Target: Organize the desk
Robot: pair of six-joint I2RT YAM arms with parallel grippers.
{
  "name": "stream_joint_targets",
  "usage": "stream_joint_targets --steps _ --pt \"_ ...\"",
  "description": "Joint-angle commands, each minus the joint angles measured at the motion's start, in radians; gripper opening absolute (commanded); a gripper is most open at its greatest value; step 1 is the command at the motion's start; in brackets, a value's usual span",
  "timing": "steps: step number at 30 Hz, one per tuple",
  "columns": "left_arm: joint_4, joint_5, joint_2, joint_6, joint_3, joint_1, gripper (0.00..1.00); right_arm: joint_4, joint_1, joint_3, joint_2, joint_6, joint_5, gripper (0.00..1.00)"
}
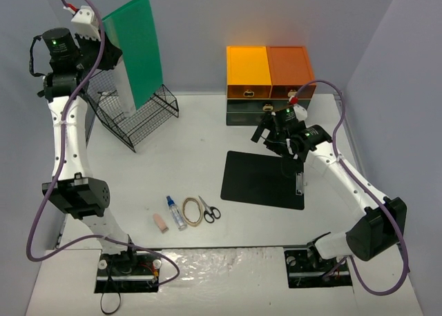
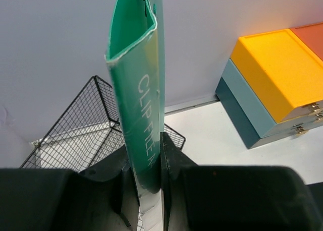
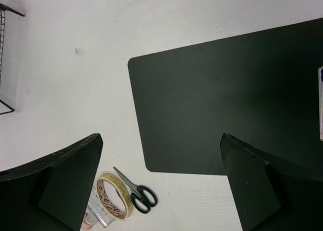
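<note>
The left gripper (image 2: 149, 163), clamped on a tall green plastic clip-file folder (image 2: 141, 90), holds it upright over the black wire basket (image 1: 138, 116) at the far-left corner of the wide matte white surface (image 1: 186, 164); the right gripper (image 3: 160, 140) hangs spread wide above a black rectangular clipboard (image 3: 227, 90)

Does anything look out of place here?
Nothing looks damaged, but scissors, tape roll, bottle and eraser lie loose on the desk; the left tool holds a green file over the wire basket.
</note>
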Motion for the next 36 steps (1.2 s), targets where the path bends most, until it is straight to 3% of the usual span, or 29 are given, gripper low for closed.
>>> stream_joint_targets --steps 1,13,25,36 --pt "0.160 0.036 -0.001 -0.011 0.074 0.046 0.00 0.030 -0.006 -0.004 -0.003 -0.046 -0.014 1.00" --pt "0.048 0.068 0.172 0.051 0.319 0.088 0.00 0.031 -0.007 -0.032 0.015 -0.044 -0.021 1.00" --pt "0.057 0.187 0.205 0.076 0.277 0.204 0.00 0.069 -0.006 -0.100 0.016 -0.007 -0.046 1.00" --pt "0.186 0.325 0.283 -0.070 0.296 0.315 0.00 0.091 0.012 -0.099 0.047 0.004 -0.057 1.00"
